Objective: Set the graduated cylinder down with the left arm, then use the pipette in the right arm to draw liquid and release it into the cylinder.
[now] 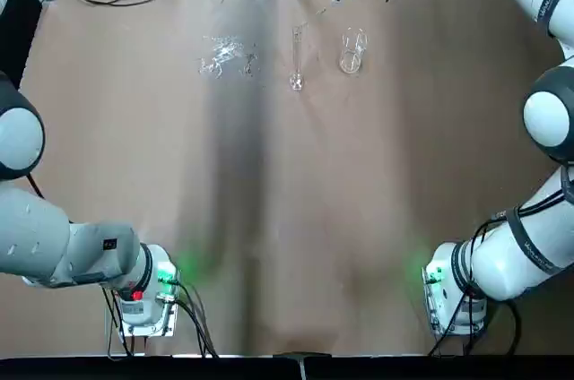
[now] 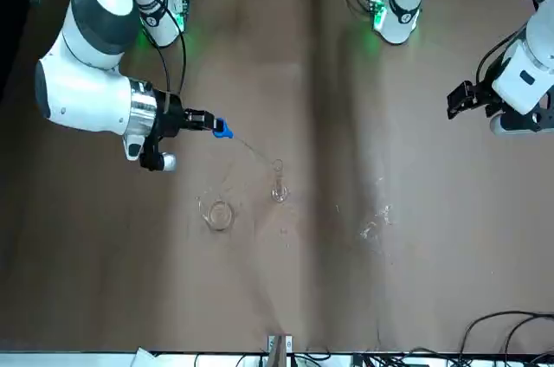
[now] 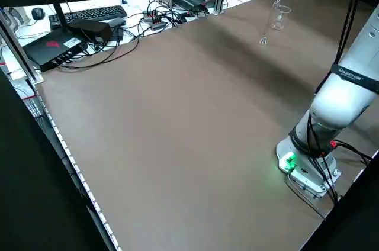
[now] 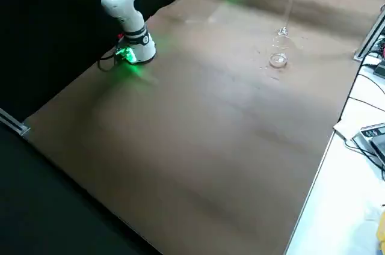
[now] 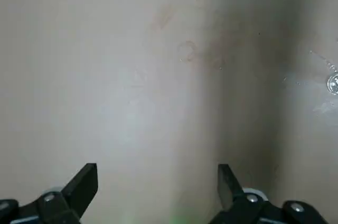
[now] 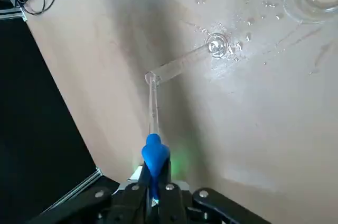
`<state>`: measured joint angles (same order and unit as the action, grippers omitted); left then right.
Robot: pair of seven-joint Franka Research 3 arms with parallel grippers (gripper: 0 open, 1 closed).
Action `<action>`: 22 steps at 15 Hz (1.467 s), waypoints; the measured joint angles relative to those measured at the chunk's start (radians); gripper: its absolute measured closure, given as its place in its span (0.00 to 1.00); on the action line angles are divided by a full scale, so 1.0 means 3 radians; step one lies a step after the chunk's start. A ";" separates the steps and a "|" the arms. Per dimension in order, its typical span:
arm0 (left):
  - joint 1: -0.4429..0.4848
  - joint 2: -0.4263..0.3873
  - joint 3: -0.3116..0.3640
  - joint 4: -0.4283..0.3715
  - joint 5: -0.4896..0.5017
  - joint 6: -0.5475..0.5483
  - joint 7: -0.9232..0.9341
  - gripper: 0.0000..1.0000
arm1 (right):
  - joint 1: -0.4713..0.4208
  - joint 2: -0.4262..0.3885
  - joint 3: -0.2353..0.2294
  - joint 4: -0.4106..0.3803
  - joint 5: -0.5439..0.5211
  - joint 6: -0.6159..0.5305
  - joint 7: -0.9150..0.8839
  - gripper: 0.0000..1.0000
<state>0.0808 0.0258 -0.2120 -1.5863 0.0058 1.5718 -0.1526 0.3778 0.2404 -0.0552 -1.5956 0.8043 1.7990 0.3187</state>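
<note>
You've got two arms, one graduated cylinder (image 1: 296, 57), one pipette (image 2: 238, 142), one beaker (image 1: 352, 50) and one patch of glints on the brown tabletop (image 1: 269, 201). The cylinder stands upright on its foot near the middle of the tabletop's far edge, nothing gripping it; the beaker sits just beside it toward the right edge, the patch of glints lies near it on the other side, toward the left edge, none touching. Your right gripper (image 2: 201, 121) hangs over the far edge on the beaker's side, fingers clamped on the pipette by its blue bulb (image 6: 154, 152); one bulb, one thin tube. In the right wrist view the pipette tube slants down from the bulb and its tip sits at the cylinder's open mouth (image 6: 152, 78); you can't tell whether it is inside the rim or just at it. Liquid is not discernible in the pipette or cylinder; a scatter of small droplets (image 6: 240, 44) shows on the tabletop around the cylinder's foot. Your left gripper (image 5: 157, 182) is well apart from all the glass, up over the tabletop toward the left edge, its two fingers spread wide with nothing between them.
</note>
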 joint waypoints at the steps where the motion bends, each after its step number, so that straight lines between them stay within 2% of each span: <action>1: 0.0000 0.0000 0.0000 0.0000 0.0000 0.0000 0.0000 0.00 | 0.0000 0.0000 0.0000 0.0000 -0.0016 0.0000 0.0000 0.93; 8: 0.0000 0.0000 0.0000 0.0001 0.0000 0.0000 0.0000 0.00 | 0.0030 0.0000 0.0001 0.0007 -0.0195 0.0000 0.0000 0.93; 22: 0.0000 0.0000 0.0000 0.0015 0.0000 0.0009 0.0000 0.00 | 0.0040 -0.0004 -0.0001 0.0039 -0.0241 0.0000 0.0000 0.93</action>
<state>0.0808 0.0258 -0.2120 -1.5818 0.0058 1.5744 -0.1526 0.3899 0.2392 -0.0557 -1.5838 0.7320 1.7989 0.3187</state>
